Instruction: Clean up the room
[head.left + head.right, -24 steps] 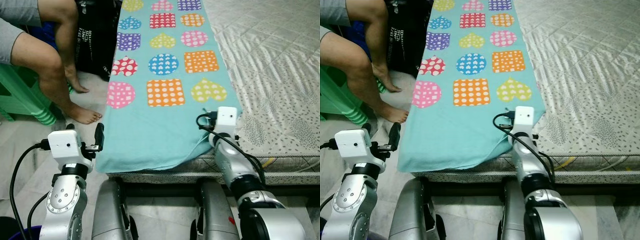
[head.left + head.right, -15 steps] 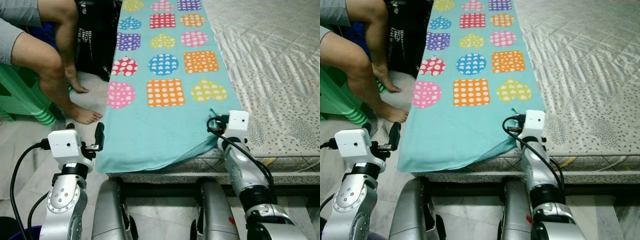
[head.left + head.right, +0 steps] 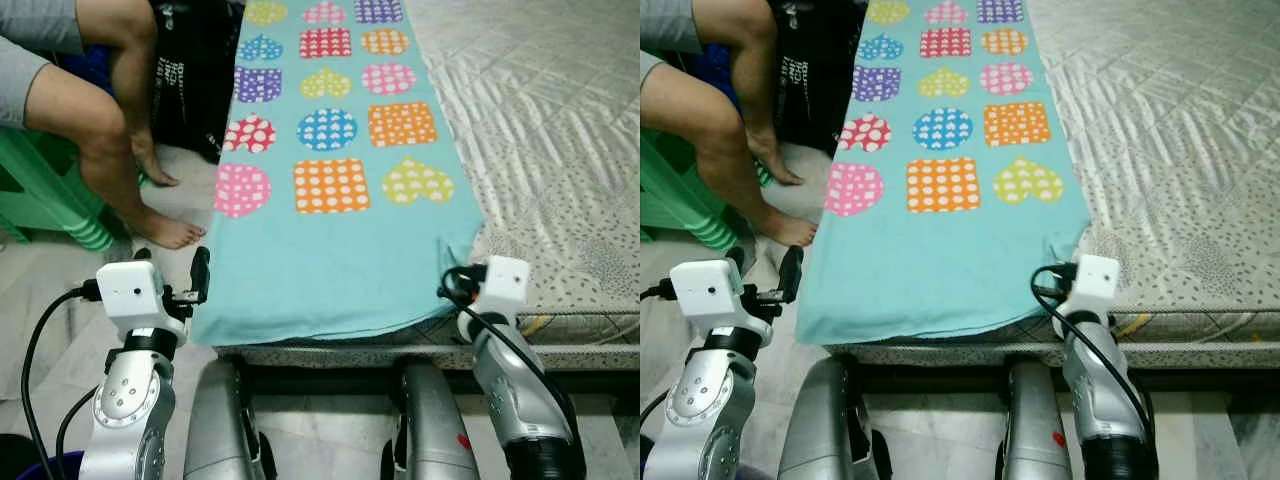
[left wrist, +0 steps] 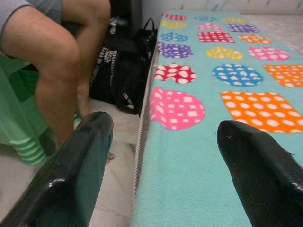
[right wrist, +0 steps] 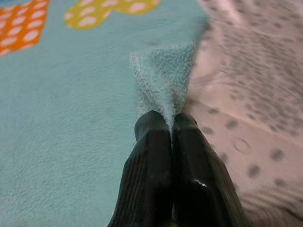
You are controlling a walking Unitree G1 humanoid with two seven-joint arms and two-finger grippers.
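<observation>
Tiled floor (image 3: 40,290) runs under my knees, with the mattress (image 3: 560,150) edge just ahead. Nearest, my right gripper (image 5: 171,124) has its fingers pressed together, pinching the stitched corner of the turquoise blanket (image 3: 330,250); over the last second I have drawn that corner rightward and toward me along the near edge, so the fold that sagged off the front is now pulled nearly flat. I judge the spreading step almost finished. My left gripper (image 4: 163,156) hangs beside the blanket's left edge, fingers spread wide and holding nothing. Fleecy pile, bright dotted hearts, circles and squares; the mattress cover is quilted and speckled. Farther off, a person's legs (image 3: 110,120), a green plastic stool (image 3: 40,200) and a black bag (image 3: 195,70).
</observation>
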